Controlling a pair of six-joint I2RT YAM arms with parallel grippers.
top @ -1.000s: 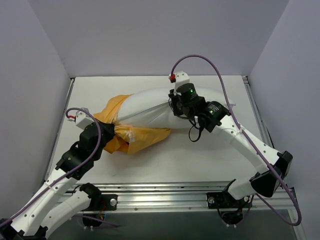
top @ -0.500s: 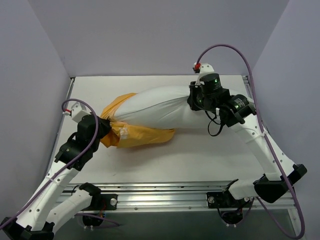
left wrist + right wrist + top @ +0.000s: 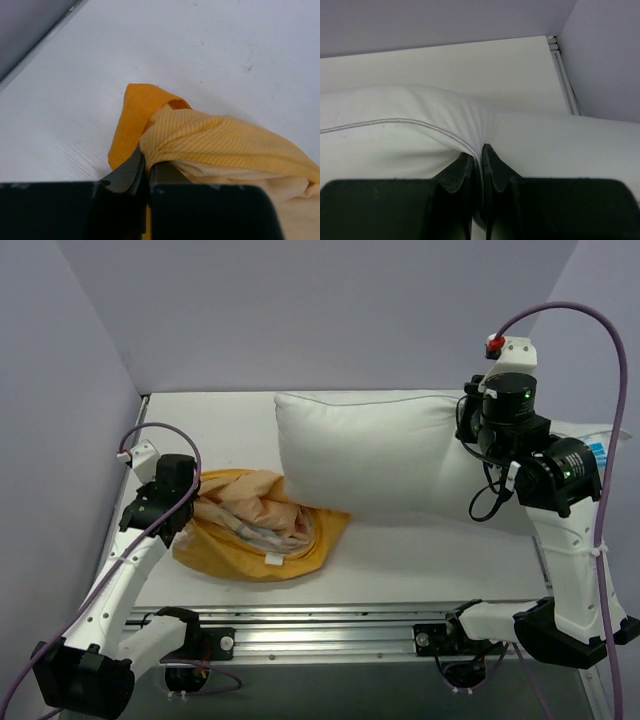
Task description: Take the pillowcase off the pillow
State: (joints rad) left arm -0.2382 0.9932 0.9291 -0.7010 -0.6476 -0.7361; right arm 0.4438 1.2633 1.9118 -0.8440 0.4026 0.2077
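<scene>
The white pillow (image 3: 380, 455) is held up bare above the table's middle and right, its right end reaching past the table edge. My right gripper (image 3: 478, 435) is shut on the pillow (image 3: 420, 135), pinching its seam between the fingers (image 3: 495, 167). The orange-yellow pillowcase (image 3: 255, 525) sits crumpled and empty at the left front, its mouth gaping toward the pillow's lower left corner. My left gripper (image 3: 183, 508) is shut on a bunched fold of the pillowcase (image 3: 210, 140) at its left edge. A small blue tag (image 3: 598, 452) shows at the pillow's right end.
Grey walls close in the table (image 3: 220, 415) at the left, back and right. A metal rail (image 3: 330, 625) runs along the near edge. The right arm's purple cable (image 3: 590, 315) loops high over the pillow's right end.
The right gripper has pulled the pillow rightward and fully out of the pillowcase. The left gripper held the case, which has collapsed into a heap at the left.
</scene>
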